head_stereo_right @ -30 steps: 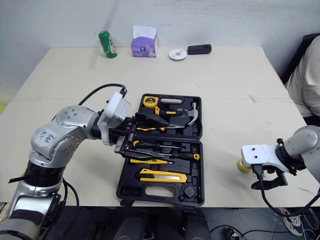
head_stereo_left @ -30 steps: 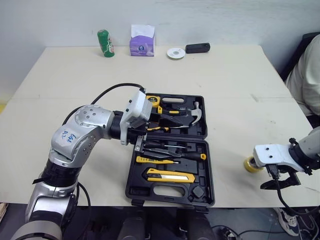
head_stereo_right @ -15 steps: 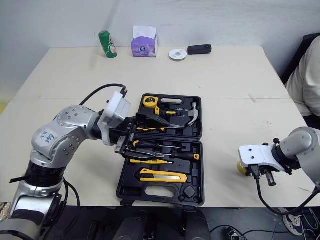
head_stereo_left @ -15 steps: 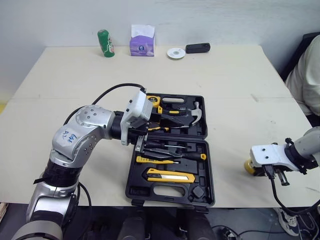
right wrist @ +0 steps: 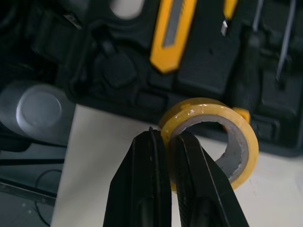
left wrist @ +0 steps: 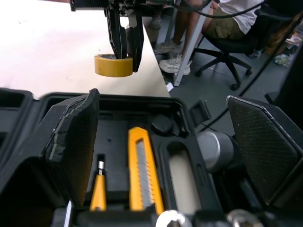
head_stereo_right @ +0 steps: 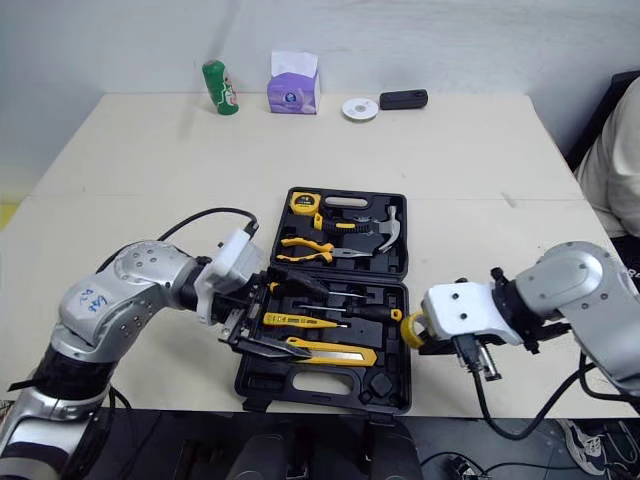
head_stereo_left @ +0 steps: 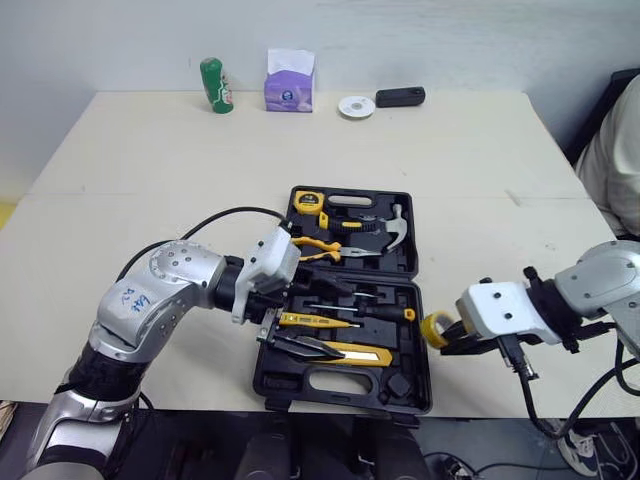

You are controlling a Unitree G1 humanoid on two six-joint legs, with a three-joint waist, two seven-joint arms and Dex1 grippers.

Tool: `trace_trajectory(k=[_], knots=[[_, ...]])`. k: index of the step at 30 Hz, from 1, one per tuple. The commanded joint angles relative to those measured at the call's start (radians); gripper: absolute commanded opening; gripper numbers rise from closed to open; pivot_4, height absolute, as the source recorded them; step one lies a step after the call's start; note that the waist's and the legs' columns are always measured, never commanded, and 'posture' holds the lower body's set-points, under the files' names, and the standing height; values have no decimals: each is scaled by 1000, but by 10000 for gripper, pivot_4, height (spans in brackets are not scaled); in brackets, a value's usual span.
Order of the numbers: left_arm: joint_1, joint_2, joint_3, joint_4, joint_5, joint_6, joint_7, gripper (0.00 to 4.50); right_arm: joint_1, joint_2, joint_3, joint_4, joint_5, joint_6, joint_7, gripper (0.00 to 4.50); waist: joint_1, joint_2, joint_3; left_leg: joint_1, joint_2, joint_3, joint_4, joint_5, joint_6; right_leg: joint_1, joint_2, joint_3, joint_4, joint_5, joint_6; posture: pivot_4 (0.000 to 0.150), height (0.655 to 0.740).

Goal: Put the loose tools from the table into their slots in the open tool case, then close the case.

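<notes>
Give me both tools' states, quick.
Left tool: open, holding nothing.
Right tool: closed on the yellow tape roll.

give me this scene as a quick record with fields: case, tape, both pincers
case: tool case open flat on the table
left pincer: open, over the case's near half, by the utility knife
right pincer: shut on the yellow tape roll, pinching its wall, at the case's right edge
in slots: hammer, tape measure, pliers
task state: tape not yet in case; case not closed
</notes>
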Motion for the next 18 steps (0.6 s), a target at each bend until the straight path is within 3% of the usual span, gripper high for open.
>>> trace_trajectory(k=[1, 13, 18], knots=[[36, 36, -13, -58, 10, -23, -27, 45000, -22, 25, 65, -88, 11, 42, -18, 601, -1, 0, 0, 0, 0, 0, 0, 0, 0, 0, 0, 0, 0, 0, 0, 1500, 7278], [79, 87, -21, -105, 11, -35, -50, 45000, 18, 65, 225, -131, -69, 50, -75, 601, -1, -1, 0, 0, 0, 0, 0, 0, 0, 0, 0, -1, 0, 0, 0, 1500, 7278], [101, 112, -57, -86, 108, -141, -66, 45000, 31, 83, 246, -122, -82, 57, -100, 601, -2, -5, -2, 1, 1, 0, 0, 0, 0, 0, 1, -1, 0, -1, -1, 1500, 7278]])
